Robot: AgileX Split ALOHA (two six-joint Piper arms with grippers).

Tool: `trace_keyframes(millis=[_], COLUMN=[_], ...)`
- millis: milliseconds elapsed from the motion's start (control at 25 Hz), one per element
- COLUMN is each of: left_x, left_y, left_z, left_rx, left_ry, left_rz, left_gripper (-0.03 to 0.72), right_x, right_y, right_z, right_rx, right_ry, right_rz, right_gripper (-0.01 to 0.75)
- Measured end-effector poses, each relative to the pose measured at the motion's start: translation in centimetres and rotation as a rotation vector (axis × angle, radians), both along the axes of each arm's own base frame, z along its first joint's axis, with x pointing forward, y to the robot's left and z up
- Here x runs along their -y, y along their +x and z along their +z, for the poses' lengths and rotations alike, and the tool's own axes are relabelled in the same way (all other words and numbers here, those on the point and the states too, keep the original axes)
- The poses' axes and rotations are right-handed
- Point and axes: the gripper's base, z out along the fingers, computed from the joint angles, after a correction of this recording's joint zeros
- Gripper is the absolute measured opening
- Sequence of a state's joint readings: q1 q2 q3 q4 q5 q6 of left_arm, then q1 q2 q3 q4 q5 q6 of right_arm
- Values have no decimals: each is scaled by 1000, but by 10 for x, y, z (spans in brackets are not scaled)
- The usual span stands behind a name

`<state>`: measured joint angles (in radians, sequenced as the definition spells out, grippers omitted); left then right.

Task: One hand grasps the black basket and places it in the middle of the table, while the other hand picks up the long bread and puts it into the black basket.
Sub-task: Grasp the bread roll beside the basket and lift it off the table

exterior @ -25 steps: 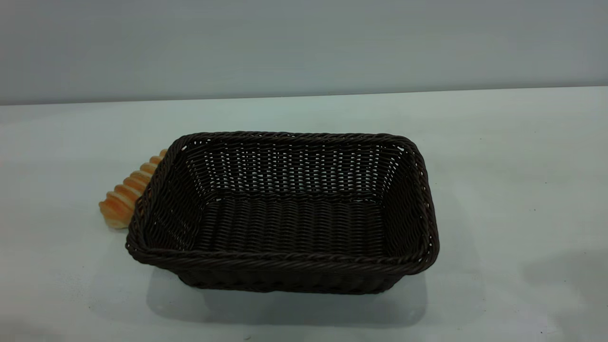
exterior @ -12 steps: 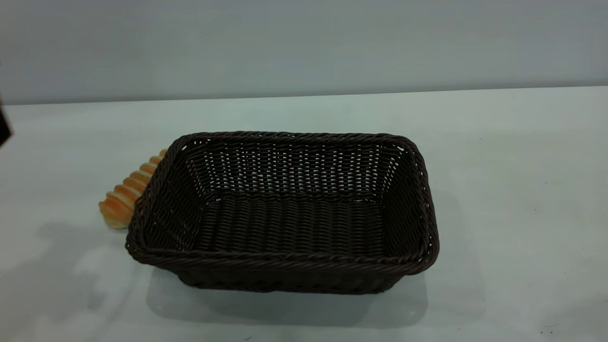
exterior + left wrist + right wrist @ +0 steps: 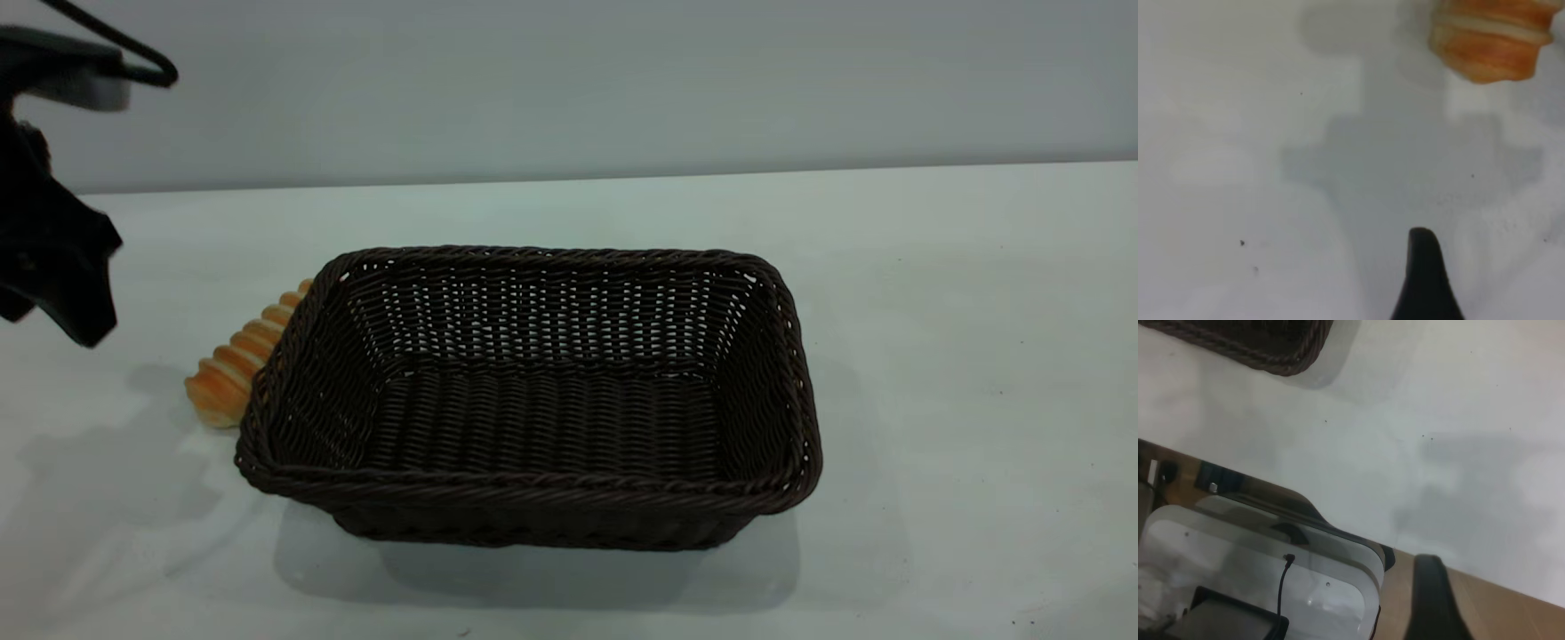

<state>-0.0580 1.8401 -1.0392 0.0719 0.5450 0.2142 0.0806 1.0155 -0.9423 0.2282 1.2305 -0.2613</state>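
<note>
Long bread (image 3: pixel 233 369) on the counter (image 3: pixel 960 356) at the 9 o'clock side of the black basket (image 3: pixel 533 484), tucked tight against the basket's left wall. Touching it by the look of things, though the braided rim hides the seam. Only the near, rounded end and a run of golden-orange ridges in sight, with the rest masked by wicker. Long axis set roughly from 7 o'clock to 1 o'clock, parallel to that sloping wall.

Left gripper (image 3: pixel 62 298) off at about 9 to 10 o'clock from the loaf, near it but apart, raised clear of the counter with a shadow spread beneath. In the left wrist view, the orange end of the long bread (image 3: pixel 1488 43) ahead of the gripper, with bare counter (image 3: pixel 1238 167) between. State of the left jaws: open. Nothing held, as far as can be seen.

Right gripper (image 3: pixel 1431 607) outside the exterior view. In its own wrist view, parked by the counter's edge with only a corner of the black basket (image 3: pixel 1265 350) showing far off. State of those jaws not readable.

Judged from this: basket already close to the middle of the counter and empty, with the bread not yet lifted. Clearly the left arm's pick, being much the nearer. Probably calls for jaws set across the 7-to-1 axis, yet the basket wall crowds one flank, so likely best taken at the exposed 7 o'clock end. Risk of nudging the basket or catching the rim.
</note>
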Motion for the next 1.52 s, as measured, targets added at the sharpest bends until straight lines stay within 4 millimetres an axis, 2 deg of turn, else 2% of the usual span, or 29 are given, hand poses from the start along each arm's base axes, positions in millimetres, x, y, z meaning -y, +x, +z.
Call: trace_keyframes(millis=[120,360,560,800,1120,1360,1520], left_x=[0,4,16,20,25,31,32], left_y=[7,23,32,42,44,44,44], left_z=[-10,-37,-59,-80,-110,-120,-126], left_rx=[32,98,167,250,260,257,250], left_ry=[6,81,109,119,125,136,133], left_rz=[-40,-387,-541,-578,-634,-697,-700], left_gripper=[563,563,563,563,563,549,513], right_x=[0,0,0,2,3,3,3], right_y=[0,0,1,1,2,3,3], right_z=[0,0,0,0,0,0,0], right_rx=[0,3,6,10,21,36,36], right_ry=[-1,-2,-2,-21,-30,-29,-29], right_rz=[0,-1,-1,-2,-5,-8,-8], right_gripper=[510,510,510,510,510,510,510])
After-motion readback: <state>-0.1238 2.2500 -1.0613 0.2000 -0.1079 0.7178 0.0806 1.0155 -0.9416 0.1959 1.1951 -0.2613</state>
